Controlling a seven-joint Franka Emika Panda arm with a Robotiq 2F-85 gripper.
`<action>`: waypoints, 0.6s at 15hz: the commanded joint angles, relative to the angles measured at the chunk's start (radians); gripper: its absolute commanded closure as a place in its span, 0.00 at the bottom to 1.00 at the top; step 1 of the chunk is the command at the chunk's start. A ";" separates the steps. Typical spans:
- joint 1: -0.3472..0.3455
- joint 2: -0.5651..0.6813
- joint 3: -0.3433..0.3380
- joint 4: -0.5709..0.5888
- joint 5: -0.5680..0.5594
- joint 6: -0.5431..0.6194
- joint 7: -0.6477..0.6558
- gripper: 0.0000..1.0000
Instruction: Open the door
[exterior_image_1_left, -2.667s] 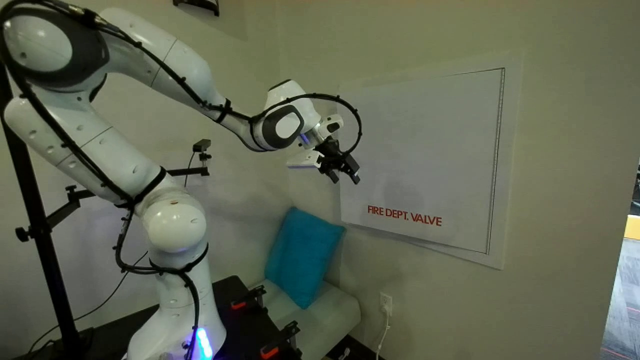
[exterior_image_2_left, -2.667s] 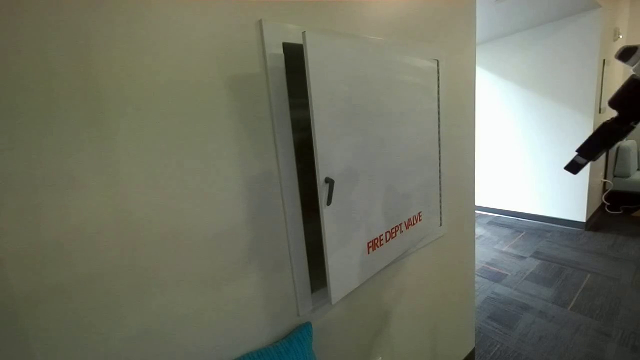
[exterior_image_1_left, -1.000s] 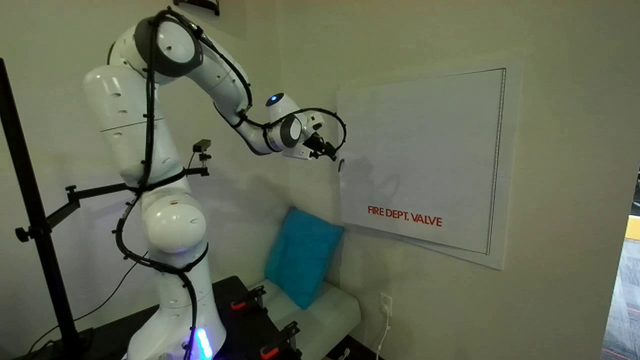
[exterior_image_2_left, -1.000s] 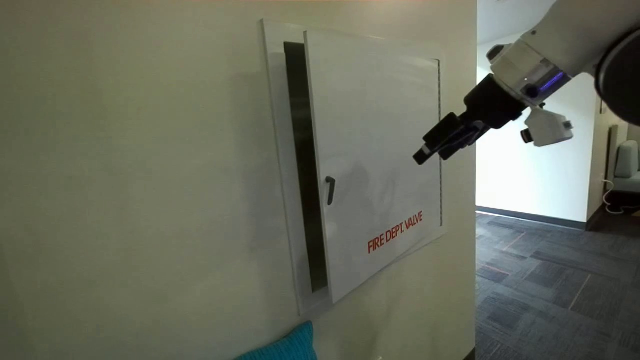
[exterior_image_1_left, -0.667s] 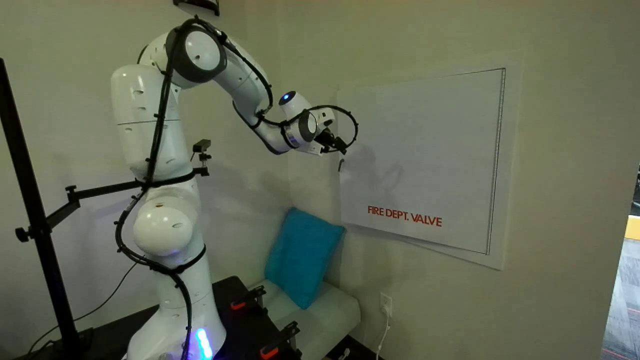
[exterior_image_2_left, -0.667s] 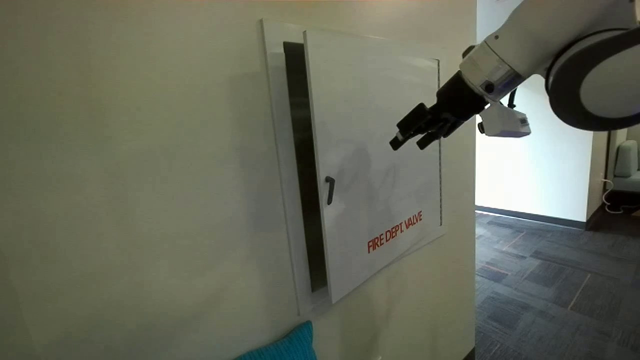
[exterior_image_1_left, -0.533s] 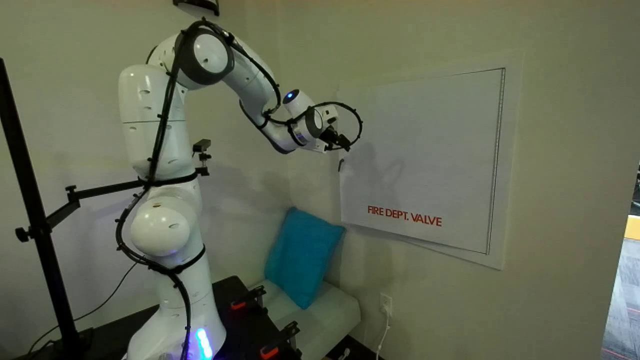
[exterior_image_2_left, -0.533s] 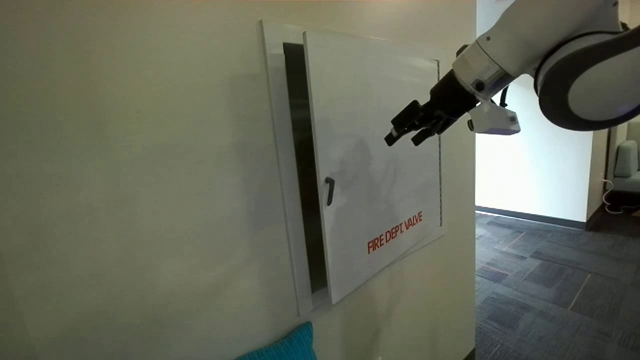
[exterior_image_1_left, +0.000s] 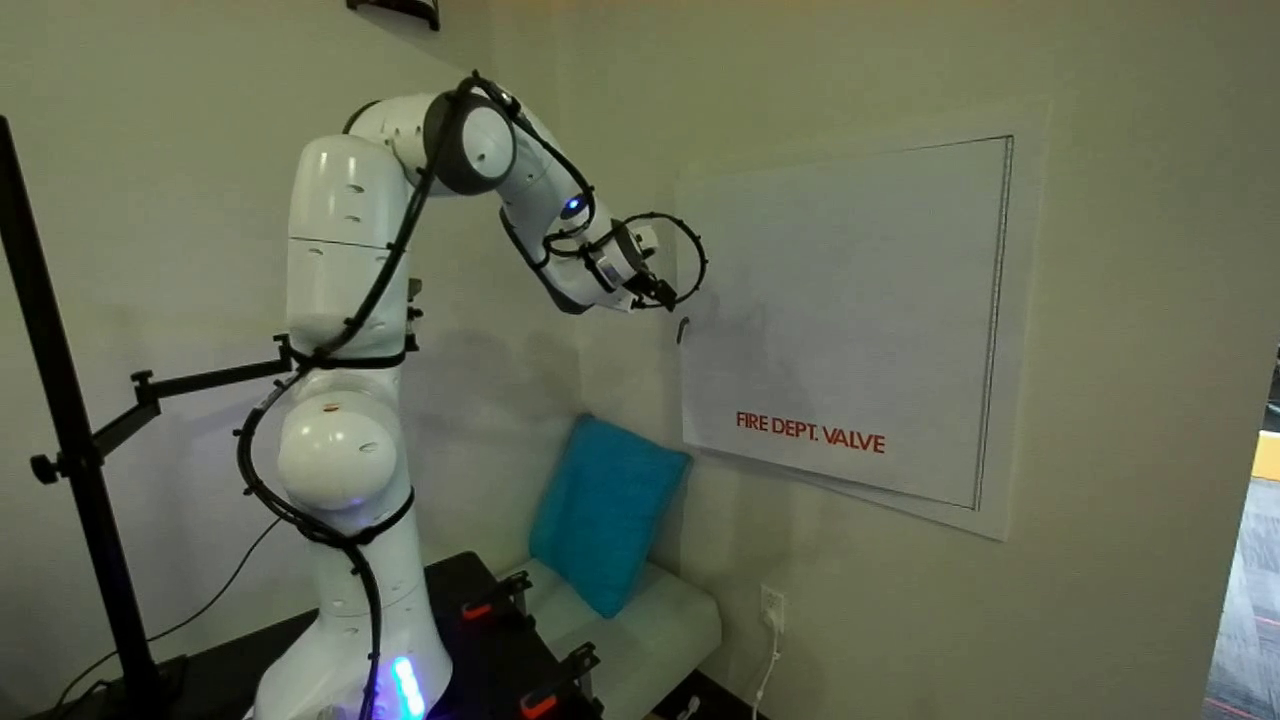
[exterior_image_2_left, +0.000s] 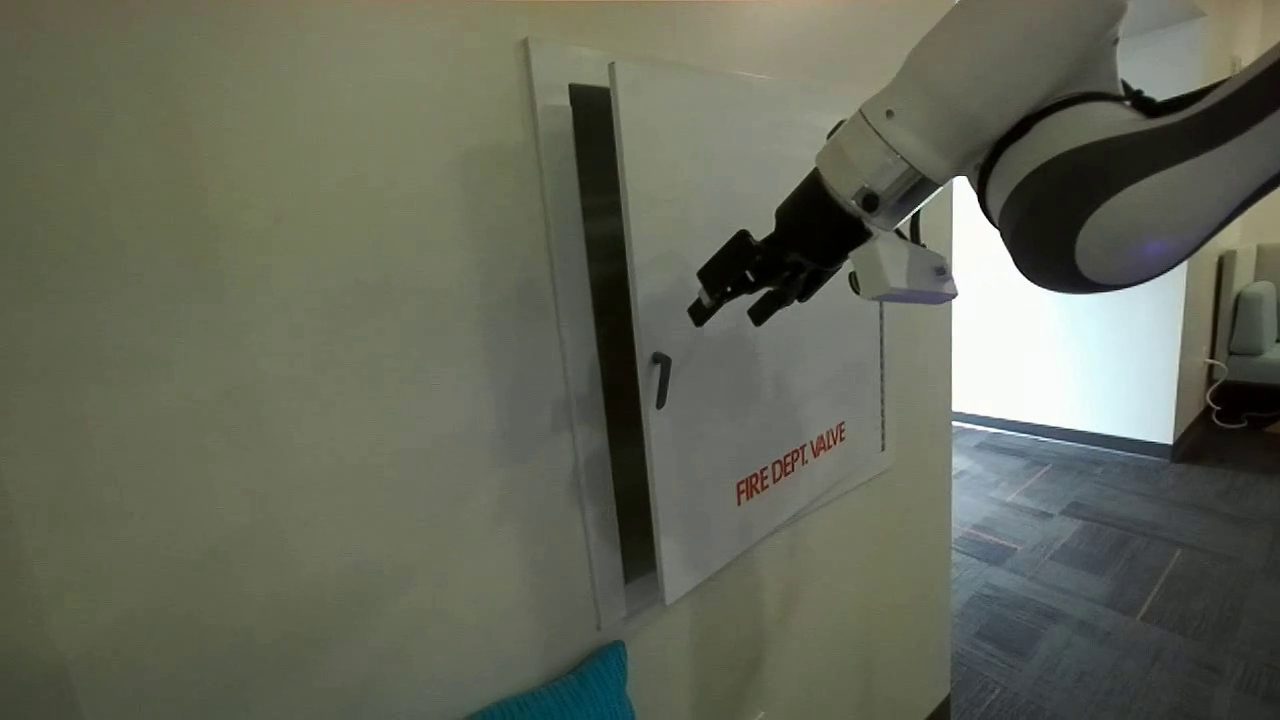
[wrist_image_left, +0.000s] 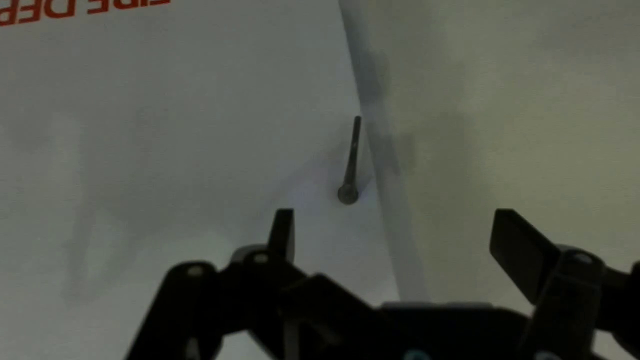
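The door (exterior_image_1_left: 850, 300) is a flat white panel with red "FIRE DEPT. VALVE" lettering. It shows in both exterior views and stands slightly ajar (exterior_image_2_left: 760, 400), with a dark gap (exterior_image_2_left: 612, 350) along its latch-side edge. The small dark latch (exterior_image_2_left: 662, 380) sits near that edge and hangs down; it also shows in the wrist view (wrist_image_left: 351, 167). My gripper (exterior_image_2_left: 727, 308) is open and empty, clear of the latch, and in that view appears up and right of it. In the wrist view, the open fingers (wrist_image_left: 395, 212) straddle the line of the door's edge, with the latch beyond them.
A white frame (exterior_image_2_left: 580, 330) surrounds the door on the wall. A blue pillow (exterior_image_1_left: 608, 515) leans on a pale bench seat (exterior_image_1_left: 640, 640) below. A black stand (exterior_image_1_left: 75, 430) with side arms is beside the robot. An outlet (exterior_image_1_left: 772, 605) with a cord is low on the wall.
The arm has swung round and my gripper has come in across the front of the door, closer to the latch. The door and latch show no visible movement.
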 joint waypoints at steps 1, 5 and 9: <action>0.009 0.011 0.000 0.007 0.000 -0.001 0.000 0.00; 0.023 0.033 -0.014 0.031 -0.017 -0.014 0.017 0.00; 0.087 0.085 -0.076 0.082 -0.089 -0.007 0.085 0.00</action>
